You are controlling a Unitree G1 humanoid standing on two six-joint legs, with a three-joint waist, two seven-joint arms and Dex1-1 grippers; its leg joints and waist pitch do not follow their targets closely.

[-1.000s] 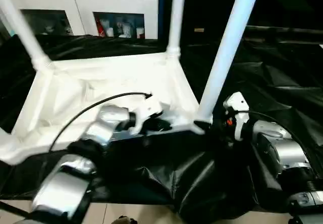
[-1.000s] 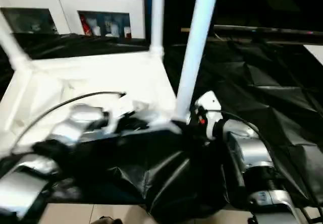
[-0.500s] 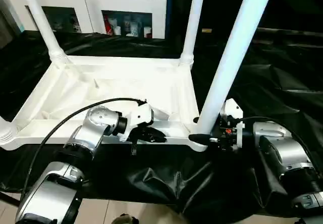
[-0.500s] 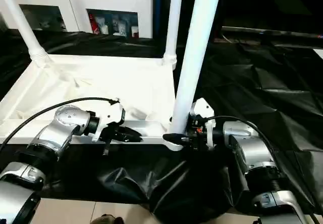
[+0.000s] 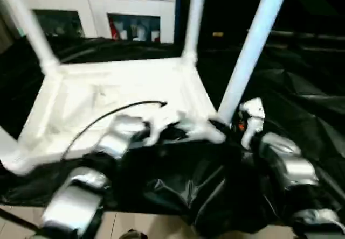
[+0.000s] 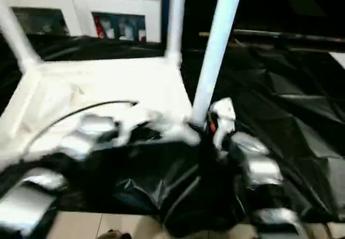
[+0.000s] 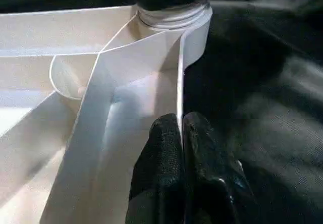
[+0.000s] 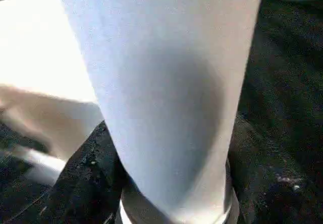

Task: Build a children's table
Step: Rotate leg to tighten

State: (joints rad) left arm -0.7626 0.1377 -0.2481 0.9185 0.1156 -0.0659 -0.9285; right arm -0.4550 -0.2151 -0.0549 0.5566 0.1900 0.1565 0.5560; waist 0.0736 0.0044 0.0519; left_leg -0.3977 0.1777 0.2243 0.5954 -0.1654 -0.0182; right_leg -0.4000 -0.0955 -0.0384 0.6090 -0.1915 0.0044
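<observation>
At the near edge of the black-draped work table (image 5: 302, 88), the left gripper (image 7: 181, 128) pinches the side wall of the upturned tabletop (image 5: 124, 88) between closed fingers, while the right gripper (image 5: 240, 128) sits at the foot of the near-right leg (image 5: 250, 45), its fingers hidden there. The work appears to be seating this leg in its corner socket; next would come a firm, straight push or twist. Two far legs (image 5: 191, 21) already stand, and open cloth lies to the right.
</observation>
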